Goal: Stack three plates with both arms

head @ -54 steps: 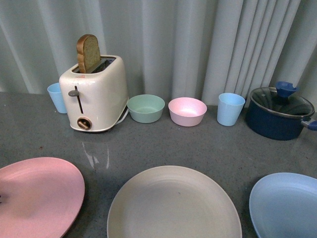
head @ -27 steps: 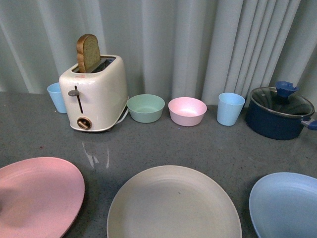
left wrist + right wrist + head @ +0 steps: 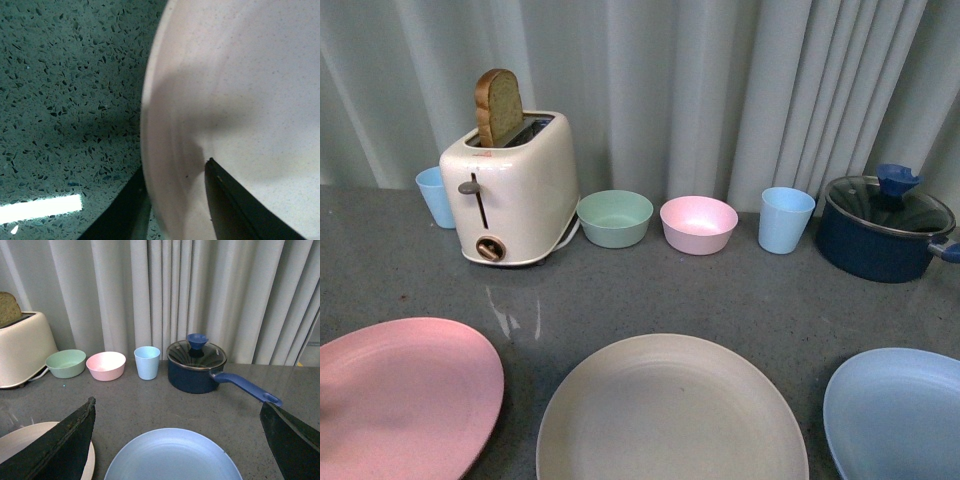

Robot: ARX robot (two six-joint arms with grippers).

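Observation:
Three plates lie along the front of the grey counter. The pink plate (image 3: 405,400) is at the left, the beige plate (image 3: 670,415) in the middle and the light blue plate (image 3: 900,415) at the right. Neither arm shows in the front view. In the left wrist view my left gripper (image 3: 172,172) is shut on the rim of the pink plate (image 3: 250,75), one finger above it and one below. My right gripper (image 3: 176,407) is open and hovers just in front of the light blue plate (image 3: 172,457), with the beige plate (image 3: 15,439) beside it.
Along the curtain at the back stand a cream toaster (image 3: 510,190) with a bread slice, a mint bowl (image 3: 615,217), a pink bowl (image 3: 698,223), two light blue cups (image 3: 785,219) (image 3: 434,196) and a dark blue lidded pot (image 3: 885,228) whose handle (image 3: 245,386) points to the right.
The pink plate has shifted to the right, toward the beige plate, held in my left gripper. The other plates have not moved.

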